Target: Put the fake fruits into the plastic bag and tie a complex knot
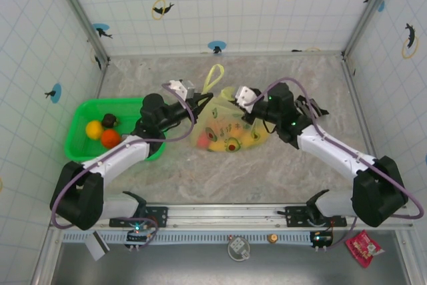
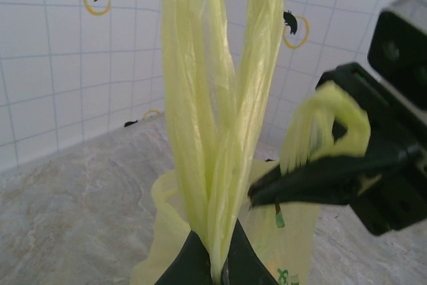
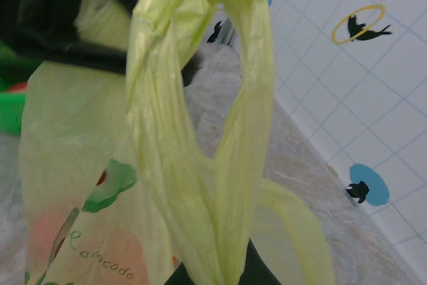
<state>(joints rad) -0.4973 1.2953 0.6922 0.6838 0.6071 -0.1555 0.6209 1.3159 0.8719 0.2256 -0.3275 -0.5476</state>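
Observation:
The plastic bag (image 1: 230, 135) lies mid-table with several fake fruits (image 1: 233, 143) showing through its pale yellow-green film. My left gripper (image 1: 203, 103) is shut on one handle loop (image 2: 213, 98), which rises straight up from its fingertips (image 2: 217, 268). My right gripper (image 1: 235, 103) is shut on the other handle loop (image 3: 200, 131), pinched at its base (image 3: 220, 275). In the left wrist view the right gripper's fingers (image 2: 320, 181) hold that curled loop (image 2: 327, 118). The two grippers sit close together above the bag's mouth. The knot is out of view.
A bright green mesh basket (image 1: 80, 115) stands left of the bag, holding a yellow fruit (image 1: 94, 129), an orange one (image 1: 110, 138) and a dark brown one (image 1: 109, 121). Tiled walls close in the back and sides. Bare marble table lies in front of the bag.

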